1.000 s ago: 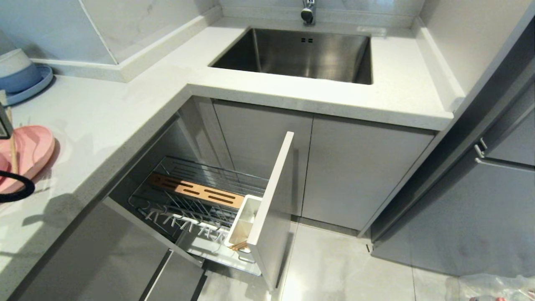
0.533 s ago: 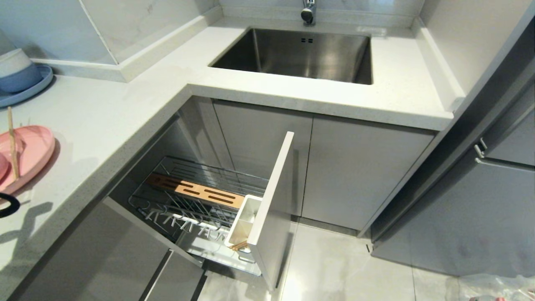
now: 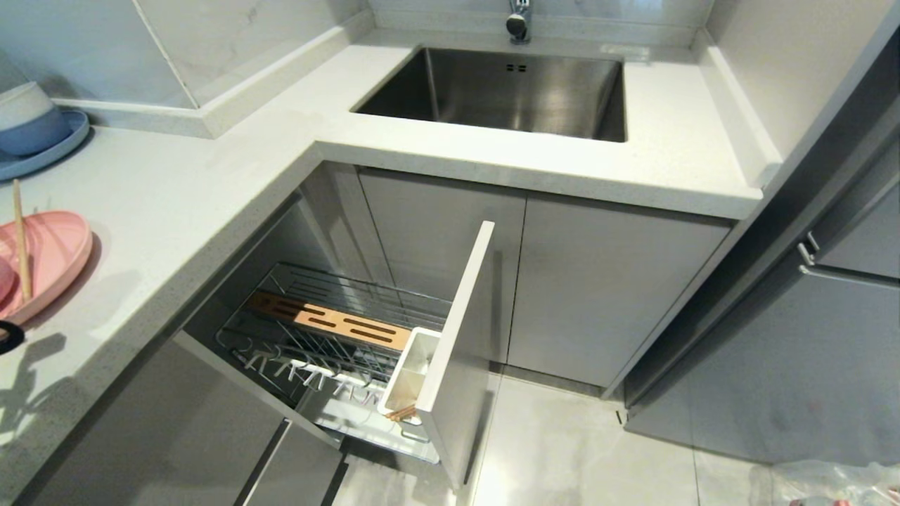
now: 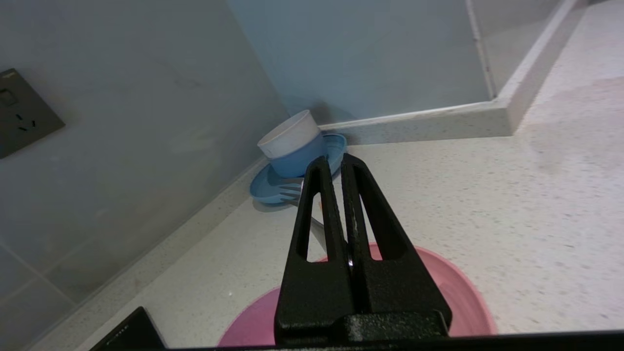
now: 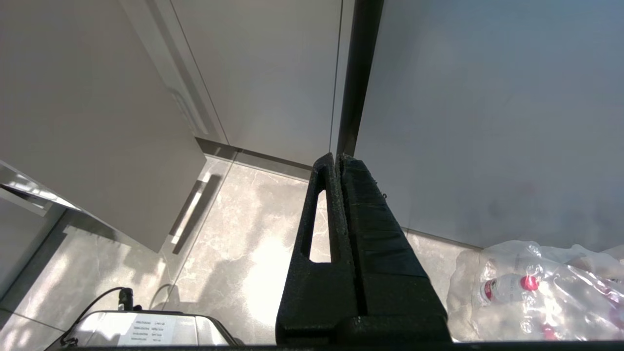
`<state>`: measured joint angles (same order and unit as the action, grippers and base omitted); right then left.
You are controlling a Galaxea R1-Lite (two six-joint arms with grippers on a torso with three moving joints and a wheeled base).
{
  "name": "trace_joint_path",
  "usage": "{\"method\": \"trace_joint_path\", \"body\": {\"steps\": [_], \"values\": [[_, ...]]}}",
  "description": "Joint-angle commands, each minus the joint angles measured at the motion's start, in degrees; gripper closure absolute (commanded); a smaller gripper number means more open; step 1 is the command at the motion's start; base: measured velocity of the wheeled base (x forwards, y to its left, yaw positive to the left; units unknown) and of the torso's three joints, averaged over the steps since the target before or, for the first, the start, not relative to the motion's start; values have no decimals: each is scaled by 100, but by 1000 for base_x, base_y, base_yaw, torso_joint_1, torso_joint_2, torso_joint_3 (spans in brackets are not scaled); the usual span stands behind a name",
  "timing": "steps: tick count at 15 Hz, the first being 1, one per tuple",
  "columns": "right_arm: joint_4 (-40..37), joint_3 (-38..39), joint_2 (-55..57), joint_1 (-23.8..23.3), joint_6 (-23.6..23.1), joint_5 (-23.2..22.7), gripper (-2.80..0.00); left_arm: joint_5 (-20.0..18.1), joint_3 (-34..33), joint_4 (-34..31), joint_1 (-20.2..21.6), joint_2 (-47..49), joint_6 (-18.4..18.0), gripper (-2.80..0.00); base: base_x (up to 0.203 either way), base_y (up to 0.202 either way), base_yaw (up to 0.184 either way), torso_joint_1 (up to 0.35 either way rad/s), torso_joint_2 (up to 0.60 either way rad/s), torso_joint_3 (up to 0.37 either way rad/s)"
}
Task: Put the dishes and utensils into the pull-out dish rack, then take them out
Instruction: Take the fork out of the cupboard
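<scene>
In the left wrist view my left gripper [image 4: 331,158] hangs over the counter above the pink plate [image 4: 438,292]. It is shut on the slim grey fork [image 4: 291,191], whose tines stick out past the fingers toward the blue plate. In the head view the pink plate [image 3: 53,256] lies at the far left edge with one wooden chopstick [image 3: 20,239] across it. The pull-out dish rack [image 3: 351,292] stands open below the counter; chopstick ends [image 3: 402,413] show at its white utensil cup [image 3: 411,369]. My right gripper [image 5: 337,156] is shut and parked low near the floor.
A blue plate with stacked blue and white bowls [image 4: 297,146] sits in the wall corner. The steel sink [image 3: 506,88] is set in the counter behind the rack. The rack's grey cabinet front [image 3: 457,337] juts into the floor space. Bagged bottles [image 5: 526,287] lie on the floor.
In the head view the left arm's gripper tip has slid out past the left edge, where a bit of its black cable still shows. The chopstick stays on the pink plate, and the rack has not moved.
</scene>
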<state>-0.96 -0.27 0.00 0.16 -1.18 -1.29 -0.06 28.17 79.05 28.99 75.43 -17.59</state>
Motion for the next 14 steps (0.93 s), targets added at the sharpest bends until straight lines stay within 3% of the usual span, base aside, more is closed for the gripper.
{"method": "trace_joint_path", "body": {"steps": [1, 14], "values": [[0, 0, 0, 2, -5, -3, 0, -2, -50, 368, 97, 512, 4, 0, 0, 0, 0, 0, 0, 0], [0, 0, 0, 2, -5, -3, 0, -73, -67, 539, 36, 1175, 177, 0, 0, 0, 0, 0, 0, 0]]}}
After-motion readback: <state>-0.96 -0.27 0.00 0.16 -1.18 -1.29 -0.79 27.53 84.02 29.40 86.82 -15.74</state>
